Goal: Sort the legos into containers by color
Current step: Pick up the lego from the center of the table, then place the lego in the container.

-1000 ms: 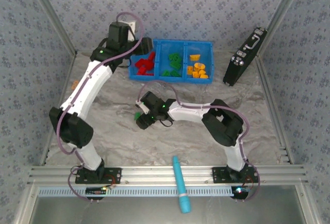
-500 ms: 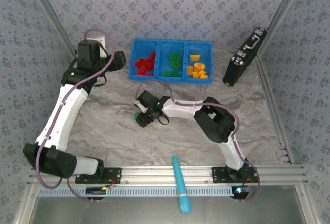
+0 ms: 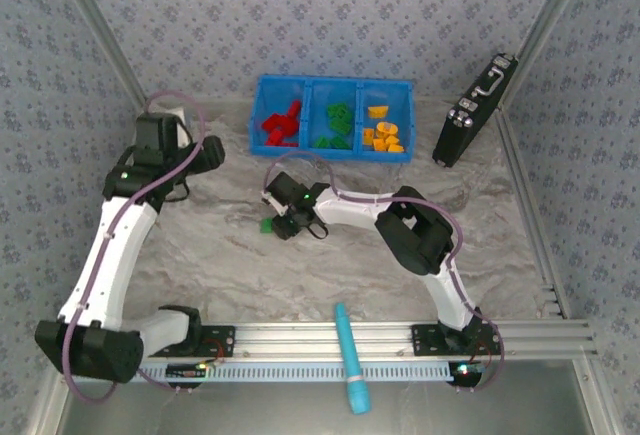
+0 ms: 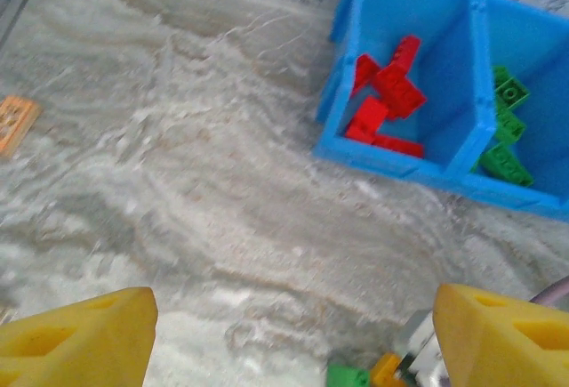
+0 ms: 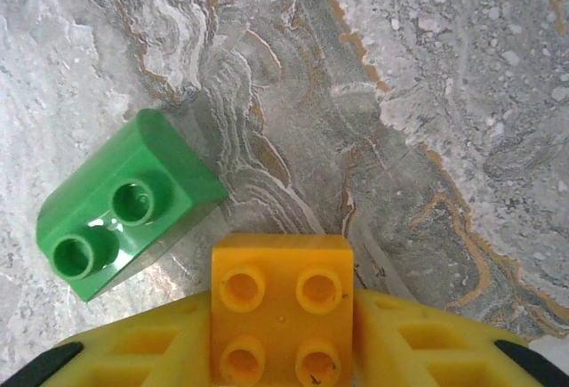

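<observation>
- The right gripper [image 3: 280,223] is down on the marbled table [image 3: 220,245], in the open middle of it and well short of the bin. Its jaws are closing on a yellow-orange brick [image 5: 283,309], studs up, with a finger at each side.
- That square, side-on approach looks chosen so the brick hangs level and cannot twist on the way to its compartment.
- A green brick [image 5: 124,202] lies loose just beside the yellow-orange one, apart from it and untouched by the fingers — it looks like the last other piece left out on the table.
- The left gripper [image 4: 293,302] hangs off to the left of the bin with its jaws released and nothing between them. From there it leaves the right arm a free path to the bin.
- The blue bin [image 3: 330,82] sits at the far side of the table, its three compartments in a row.
- The left compartment holds red bricks [image 3: 283,123], the middle one green bricks [image 3: 333,127], and the right one yellow-orange bricks [image 3: 382,135] — no colour looks misplaced.
- The yellow-orange brick therefore belongs in the right compartment, the farthest across from where it is now.
- A teal cylinder [image 3: 350,355], a black box-like device [image 3: 475,110] and a tan-orange scrap [image 4: 13,122] lie apart from the sorting.
</observation>
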Robot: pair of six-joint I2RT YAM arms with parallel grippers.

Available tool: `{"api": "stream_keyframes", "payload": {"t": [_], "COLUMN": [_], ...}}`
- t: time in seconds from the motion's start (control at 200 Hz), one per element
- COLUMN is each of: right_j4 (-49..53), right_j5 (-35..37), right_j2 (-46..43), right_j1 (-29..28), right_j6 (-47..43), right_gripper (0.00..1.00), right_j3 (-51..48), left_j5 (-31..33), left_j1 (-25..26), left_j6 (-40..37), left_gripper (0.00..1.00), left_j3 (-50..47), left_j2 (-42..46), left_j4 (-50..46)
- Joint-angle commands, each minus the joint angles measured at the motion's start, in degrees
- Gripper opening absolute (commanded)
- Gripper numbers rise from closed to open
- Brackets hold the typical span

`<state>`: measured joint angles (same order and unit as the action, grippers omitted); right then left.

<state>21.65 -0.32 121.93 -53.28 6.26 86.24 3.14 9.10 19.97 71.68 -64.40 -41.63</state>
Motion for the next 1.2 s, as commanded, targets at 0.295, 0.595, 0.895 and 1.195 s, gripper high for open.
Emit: {"api": "stream_keyframes", "payload": {"t": [0.295, 0.595, 0.895, 1.195], "right_j4": [1.00, 6.62, 2.94, 3.81], "right_j5": [-7.28, -5.53, 4.54, 8.28], "right_j2": [-12.56, -26.98, -21.18, -4.33], "right_j1": [10.26, 20.34, 32.23, 35.07], "right_j6": [-1.65, -4.43, -3.69, -4.40], "right_gripper": [0.37, 0.38, 0.38, 0.37], "right_j3": [-8.48, -8.32, 0.03, 13.55], "left_j5": [-0.77, -6.83, -4.51, -1.43], "left_j1": [-0.59, -0.45, 5.58, 15.73], "left_j6": [-0.55, 3.00, 8.84, 15.06], "left_gripper": [0.81, 0.81, 0.81, 0.80], "left_j3": [-12.63, -20.27, -25.71, -27.71], "left_j2": [5.08, 3.74, 3.42, -0.84], "left_j4": [-4.48, 0.35, 4.48, 8.38]}}
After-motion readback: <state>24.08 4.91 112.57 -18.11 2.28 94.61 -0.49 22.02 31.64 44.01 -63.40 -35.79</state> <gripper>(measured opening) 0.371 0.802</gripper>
